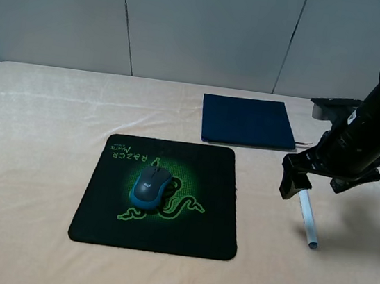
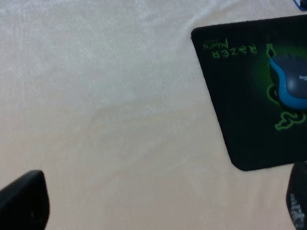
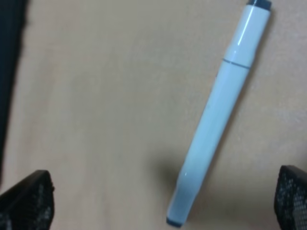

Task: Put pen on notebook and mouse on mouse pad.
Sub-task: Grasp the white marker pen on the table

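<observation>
- On the cream table (image 1: 36,136), just right of the mouse pad (image 1: 96,217), the pen (image 1: 308,220) is lying flat and loose, pointing from near the notebook's front right corner toward the table's front edge.
- It is touching neither the pad nor the notebook (image 1: 249,122), so the pen half of the job is, by my reading, not yet done.
- The notebook is sitting closed at the back, right of centre, with its dark cover bare and ready to take the pen.
- The mouse (image 1: 152,186) is resting in the middle of the pad, over the green emblem, so that half is looking finished.
- The right gripper (image 1: 313,188) is hovering above the pen's far end with its jaws spread wide and nothing held.
- In the right wrist view the pen is running at a slant between the two dark fingertips (image 3: 26,201), touching neither. I judge the hand is being lined up for a pinch across the barrel, though the slant is likely calling for some wrist turn first.
- The right arm is reaching in from the right side, its forearm sloping down and its wrist aiming at the cloth.
- The left gripper (image 2: 160,203) is gaping wide and carrying nothing, looking down on bare cloth beside the pad's corner. It is not showing in the high view.
</observation>
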### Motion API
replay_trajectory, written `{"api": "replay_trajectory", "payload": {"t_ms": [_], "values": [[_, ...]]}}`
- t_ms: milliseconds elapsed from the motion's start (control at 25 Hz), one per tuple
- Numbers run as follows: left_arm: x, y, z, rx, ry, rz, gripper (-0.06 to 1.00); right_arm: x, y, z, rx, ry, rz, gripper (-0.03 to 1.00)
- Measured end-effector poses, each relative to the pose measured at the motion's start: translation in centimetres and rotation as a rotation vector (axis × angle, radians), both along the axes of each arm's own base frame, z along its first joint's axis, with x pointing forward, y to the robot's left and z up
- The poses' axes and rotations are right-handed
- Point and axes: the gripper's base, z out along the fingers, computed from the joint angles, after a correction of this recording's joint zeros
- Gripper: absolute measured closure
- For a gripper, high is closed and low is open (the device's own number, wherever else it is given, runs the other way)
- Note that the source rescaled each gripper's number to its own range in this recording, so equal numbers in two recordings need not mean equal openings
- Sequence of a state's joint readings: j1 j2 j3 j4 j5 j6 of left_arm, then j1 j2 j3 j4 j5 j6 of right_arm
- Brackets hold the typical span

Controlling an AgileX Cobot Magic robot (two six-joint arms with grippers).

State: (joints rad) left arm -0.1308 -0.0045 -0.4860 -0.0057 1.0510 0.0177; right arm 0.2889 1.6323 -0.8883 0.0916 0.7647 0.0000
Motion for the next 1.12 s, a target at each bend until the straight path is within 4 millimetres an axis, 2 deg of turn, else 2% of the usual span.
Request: {"api": "replay_trajectory", "payload": {"t_ms": [800,1120], "values": [[0.0,0.0,0.0,0.0,0.0,0.0,-0.05,1.5,0.2,-6.0,-0.054,0.086,0.02,-0.03],[0.0,0.0,0.0,0.0,0.0,0.0,-0.05,1.7,0.3,-6.6,-0.055,0.083,0.021,-0.03]]}}
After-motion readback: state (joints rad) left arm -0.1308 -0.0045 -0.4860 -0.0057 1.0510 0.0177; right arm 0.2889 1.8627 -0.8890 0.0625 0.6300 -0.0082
